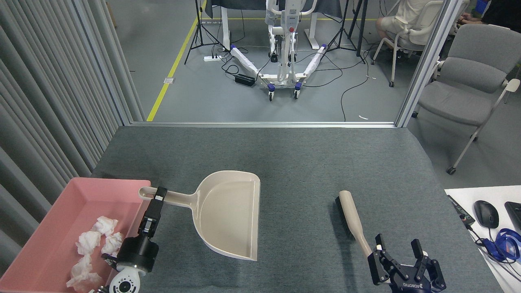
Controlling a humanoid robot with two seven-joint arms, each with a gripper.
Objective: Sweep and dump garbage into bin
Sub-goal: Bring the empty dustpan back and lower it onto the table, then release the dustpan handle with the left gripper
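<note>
white garbage [91, 248] lies in the pink bin [61, 211]; the left gripper [156, 199] clamps the empty dustpan [230, 213] low over the table [301, 162], the right gripper [399, 254] spread wide beside the brush [351, 217].

Open carpet between dustpan [228, 215] and brush [351, 219], bin [61, 211] walling the left edge

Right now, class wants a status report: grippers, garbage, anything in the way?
Left gripper shut on dustpan handle. Right gripper open, empty, beside brush. Garbage all in bin. Mat clear otherwise.
</note>
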